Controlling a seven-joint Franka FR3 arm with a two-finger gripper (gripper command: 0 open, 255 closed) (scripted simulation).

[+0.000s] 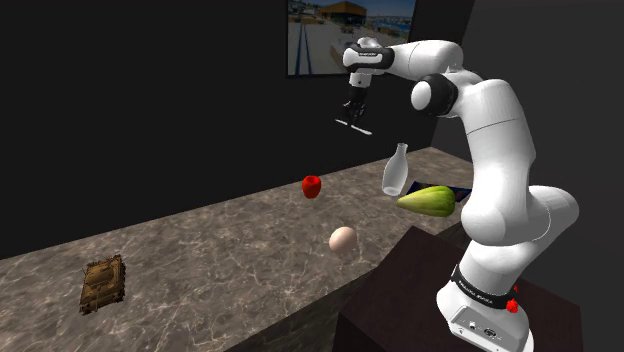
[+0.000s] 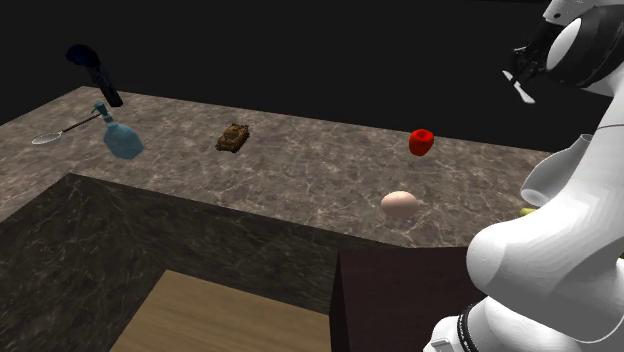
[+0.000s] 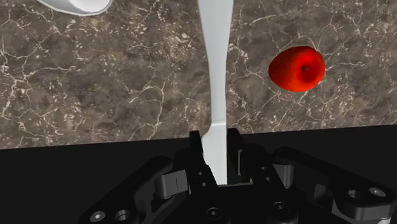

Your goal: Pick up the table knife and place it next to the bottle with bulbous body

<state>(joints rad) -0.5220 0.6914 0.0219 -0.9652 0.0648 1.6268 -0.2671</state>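
The fingers (image 3: 197, 153) pinch one end of the white table knife (image 3: 216, 76), which juts ahead of them, high above the desk (image 1: 200, 250). We judge the carry underway; next we lower it beside the blue bulbous bottle (image 1: 396, 170).

Setting: domestic kitchen. Indicators follow.

1. A long stone-patterned counter (image 1: 200, 250), brown-grey with pale veining, turns a corner above a dark veined front face (image 2: 150, 240).
2. A wood-plank floor (image 2: 220, 315) shows at 6 o'clock in the second exterior view.
3. Food lies on the counter: an egg (image 1: 342, 239) near the shoulder view's centre, a red fruit (image 1: 312, 186) beyond it, and a green vegetable (image 1: 428, 200) at 3 o'clock.
4. A spoon (image 2: 60, 130) and a blue bulbous bottle (image 2: 122, 140) lie at 10 o'clock in the second exterior view.
5. A framed outdoor scene (image 1: 315, 35) hangs on the dark wall at 12 o'clock in the shoulder view.
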